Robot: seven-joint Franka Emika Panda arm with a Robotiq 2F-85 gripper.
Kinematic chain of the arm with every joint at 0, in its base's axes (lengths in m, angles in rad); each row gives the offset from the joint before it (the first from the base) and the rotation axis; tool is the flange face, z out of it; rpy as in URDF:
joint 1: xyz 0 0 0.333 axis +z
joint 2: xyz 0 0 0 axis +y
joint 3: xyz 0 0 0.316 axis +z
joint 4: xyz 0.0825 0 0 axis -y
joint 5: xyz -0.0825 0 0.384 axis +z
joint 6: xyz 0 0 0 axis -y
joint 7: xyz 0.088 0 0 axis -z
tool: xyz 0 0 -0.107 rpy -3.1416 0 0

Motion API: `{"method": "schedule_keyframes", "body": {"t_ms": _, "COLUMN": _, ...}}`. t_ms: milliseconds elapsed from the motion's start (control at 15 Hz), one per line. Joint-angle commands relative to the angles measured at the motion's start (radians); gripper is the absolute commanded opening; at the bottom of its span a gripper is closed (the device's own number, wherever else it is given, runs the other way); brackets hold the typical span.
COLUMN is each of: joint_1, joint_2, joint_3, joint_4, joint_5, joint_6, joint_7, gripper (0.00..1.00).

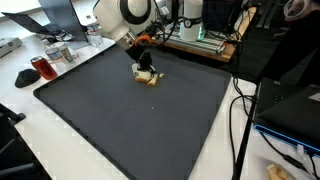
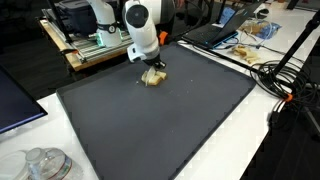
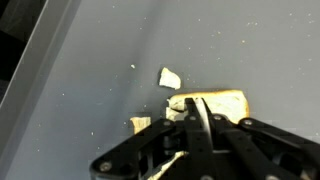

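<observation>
- Pincer (image 3: 197,108) fingers look drawn together in the wrist view, with a thin pale strip showing between them. Whether they nip the edge of the thing below cannot be told.
- Right under those tips lies a tan block (image 3: 225,103), flat on the surface. Its longer part reaches out to the right of the fingers, and its left end shows just left of them.
- In both exterior views the pincer (image 1: 145,69) (image 2: 152,69) points down at a slant, and the tan block (image 1: 149,79) (image 2: 154,78) sits at its tip, touching or almost touching it.
- Two broken bits lie close by in the wrist view: a small crumb (image 3: 170,77) just beyond the block to the left, and a second crumb (image 3: 140,125) nearer the camera, left of the fingers.
- All of this rests on a dark mat (image 1: 130,125) (image 2: 160,125), in its far part, well away from the near edge.
- Off the mat's left edge in an exterior view stands a red cup (image 1: 40,68) on the white table (image 1: 60,140).
- At the near left corner in an exterior view sits a glass jar (image 2: 45,165).
- Black cables (image 1: 238,120) run along the mat's right side.
</observation>
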State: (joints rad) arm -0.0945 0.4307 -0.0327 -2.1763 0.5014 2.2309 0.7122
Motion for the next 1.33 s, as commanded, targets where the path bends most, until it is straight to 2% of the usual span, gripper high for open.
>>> {"method": "schedule_keyframes", "body": {"t_ms": 0, "joint_1": 0.044, "joint_2": 0.046, "joint_3": -0.020, "joint_4": -0.010, "joint_5": -0.038, "joint_6": 0.052, "joint_7": -0.016, "gripper": 0.01}}
{"method": "schedule_keyframes", "body": {"t_ms": 333, "joint_1": 0.067, "joint_2": 0.054, "joint_3": -0.041, "joint_4": -0.013, "joint_5": -0.091, "joint_6": 0.080, "joint_7": 0.000, "gripper": 0.01}}
{"method": "schedule_keyframes", "body": {"t_ms": 1267, "joint_1": 0.042, "joint_2": 0.085, "joint_3": -0.076, "joint_4": 0.038, "joint_5": -0.091, "joint_6": 0.064, "joint_7": -0.011, "gripper": 0.01}}
